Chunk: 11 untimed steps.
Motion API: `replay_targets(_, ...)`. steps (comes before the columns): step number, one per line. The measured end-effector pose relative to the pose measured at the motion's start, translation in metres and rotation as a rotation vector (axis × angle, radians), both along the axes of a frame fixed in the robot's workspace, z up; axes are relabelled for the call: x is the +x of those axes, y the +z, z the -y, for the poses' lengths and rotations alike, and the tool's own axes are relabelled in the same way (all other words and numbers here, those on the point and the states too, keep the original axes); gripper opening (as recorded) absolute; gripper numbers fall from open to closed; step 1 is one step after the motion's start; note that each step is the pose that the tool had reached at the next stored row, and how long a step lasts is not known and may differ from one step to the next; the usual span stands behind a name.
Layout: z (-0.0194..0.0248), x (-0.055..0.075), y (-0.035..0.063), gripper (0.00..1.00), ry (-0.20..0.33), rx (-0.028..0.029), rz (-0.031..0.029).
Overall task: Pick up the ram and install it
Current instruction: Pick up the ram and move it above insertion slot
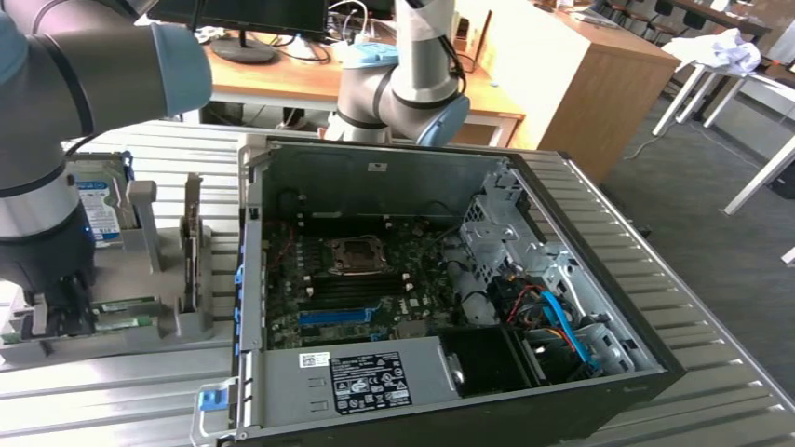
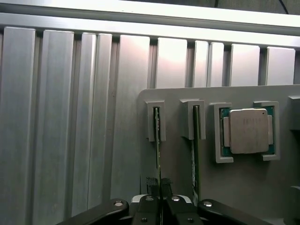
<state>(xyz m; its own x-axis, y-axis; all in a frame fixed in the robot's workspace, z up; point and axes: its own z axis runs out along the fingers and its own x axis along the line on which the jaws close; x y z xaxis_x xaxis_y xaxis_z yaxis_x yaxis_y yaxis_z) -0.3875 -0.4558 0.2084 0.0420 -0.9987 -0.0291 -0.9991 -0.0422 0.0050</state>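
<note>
While the ram (image 2: 158,140) stands on edge in its holder (image 2: 243,187) slot, at about nine o'clock from the case (image 1: 372,177) in the exterior view, I have the gripper (image 2: 161,200) pinching it. I judge this the pick-up step. Freeing it calls for a straight pull along the slot, clear of the twin stick (image 2: 196,154) just beside.

The table (image 1: 112,400) in the exterior view's lower left is ribbed aluminium with a brushed satin sheen. The holder (image 2: 243,187) is matt grey plastic. The processor (image 2: 247,130) has a dull silver metal lid, and the ram (image 2: 157,136) is green circuit board.
</note>
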Motion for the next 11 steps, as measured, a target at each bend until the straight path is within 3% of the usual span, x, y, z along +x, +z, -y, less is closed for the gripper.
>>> replay_targets(11,0.0000,0.000,0.0198,0.13,0.000,0.0000,-0.0001)
